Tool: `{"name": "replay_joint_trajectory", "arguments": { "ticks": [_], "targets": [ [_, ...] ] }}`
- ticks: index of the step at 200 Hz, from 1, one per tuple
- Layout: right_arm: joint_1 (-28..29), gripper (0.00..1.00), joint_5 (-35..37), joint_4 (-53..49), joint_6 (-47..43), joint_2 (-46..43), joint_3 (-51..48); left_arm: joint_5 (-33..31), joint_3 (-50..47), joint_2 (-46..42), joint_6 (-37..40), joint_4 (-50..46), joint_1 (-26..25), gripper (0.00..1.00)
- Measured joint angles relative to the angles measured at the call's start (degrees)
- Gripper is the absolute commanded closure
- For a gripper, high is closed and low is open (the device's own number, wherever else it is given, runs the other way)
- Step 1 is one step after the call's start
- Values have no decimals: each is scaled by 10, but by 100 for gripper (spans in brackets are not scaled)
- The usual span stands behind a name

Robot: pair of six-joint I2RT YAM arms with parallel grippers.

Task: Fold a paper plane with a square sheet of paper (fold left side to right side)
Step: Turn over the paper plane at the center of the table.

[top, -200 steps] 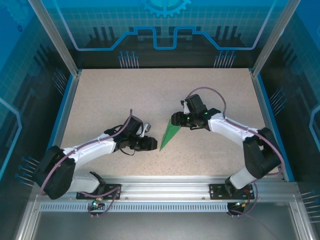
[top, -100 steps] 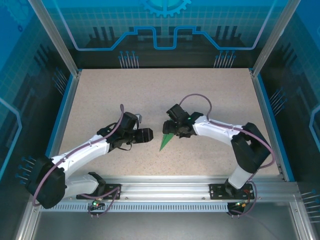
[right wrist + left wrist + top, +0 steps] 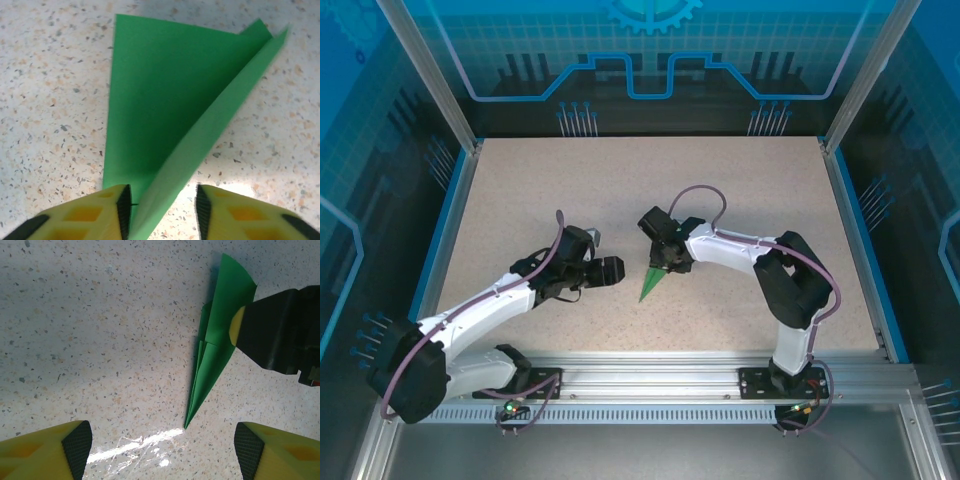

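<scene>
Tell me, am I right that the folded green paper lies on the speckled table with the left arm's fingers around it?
Not quite. The fingers either side of the folded green paper belong to the right gripper, as the right wrist view shows. The left gripper hangs open, apart from the paper's tip. The paper does lie on the speckled table.

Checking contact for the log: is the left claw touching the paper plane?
No; the left claw is open wide, and the paper plane ends its tip on the table short of both fingers.
</scene>
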Motion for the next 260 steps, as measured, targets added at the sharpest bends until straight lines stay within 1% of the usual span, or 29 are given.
{"name": "replay_joint_trajectory", "arguments": {
  "ticks": [35,60,91,111,141,172,201,225,260],
  "targets": [
    [0,92,10,-14,0,-15,-8,0,0,0,0,0,0,21],
    [3,100,15,-24,-12,-53,-13,-2,0,-2,1,-1,0,21],
    [14,100,14,-20,-39,-112,-15,-9,0,-12,1,-12,0,21],
    [25,100,-8,10,-61,-156,-36,-17,0,-20,1,-17,0,20],
    [25,100,-66,83,-76,-217,-113,-33,0,-42,0,-27,1,20],
    [20,100,-120,147,-78,-224,-206,-41,0,-62,-1,-31,2,19],
    [-7,99,-143,180,-78,-224,-284,-41,0,-62,-1,-37,2,19],
    [-37,96,-149,194,-80,-229,-320,-41,0,-62,-1,-41,2,18],
    [-80,91,-152,203,-90,-264,-363,-41,0,-62,-1,-43,2,18]
  ]
}}
